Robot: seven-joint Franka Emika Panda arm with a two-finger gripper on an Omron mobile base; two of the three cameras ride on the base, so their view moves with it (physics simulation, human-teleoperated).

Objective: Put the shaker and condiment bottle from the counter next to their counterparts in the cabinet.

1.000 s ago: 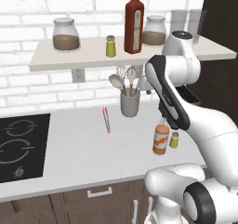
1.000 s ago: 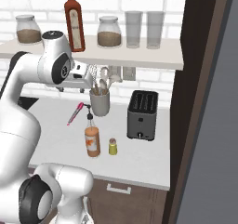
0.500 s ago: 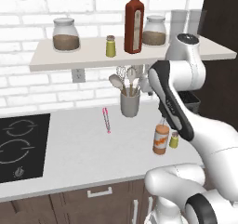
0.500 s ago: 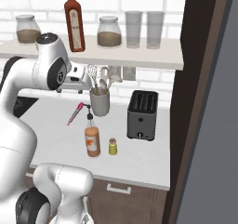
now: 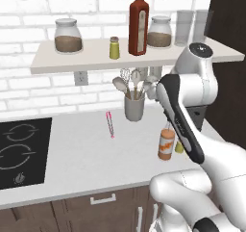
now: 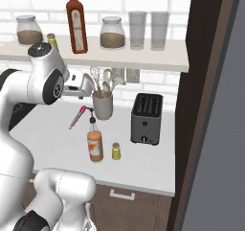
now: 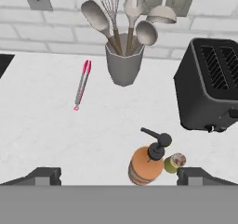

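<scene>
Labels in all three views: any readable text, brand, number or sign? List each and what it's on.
None can be read.
Tall red sauce bottle with dark green cap: pale label, print too small to read.
Clear condiment bottle of orange-brown sauce: pale label, blurred, no legible letters.
Tiny yellow-green shaker with grey cap: no marking visible.
Black toaster: no brand visible.
Black cooktop: ring outlines, plus a small blurred mark.

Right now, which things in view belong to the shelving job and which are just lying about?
Job things:
- condiment bottle on the counter
- shaker beside it
- red sauce bottle and twin shaker on the shelf
- open gripper above the counter pair

Just lying about:
- utensil holder
- pink tongs
- toaster
- jars
- glasses
- cooktop
</scene>
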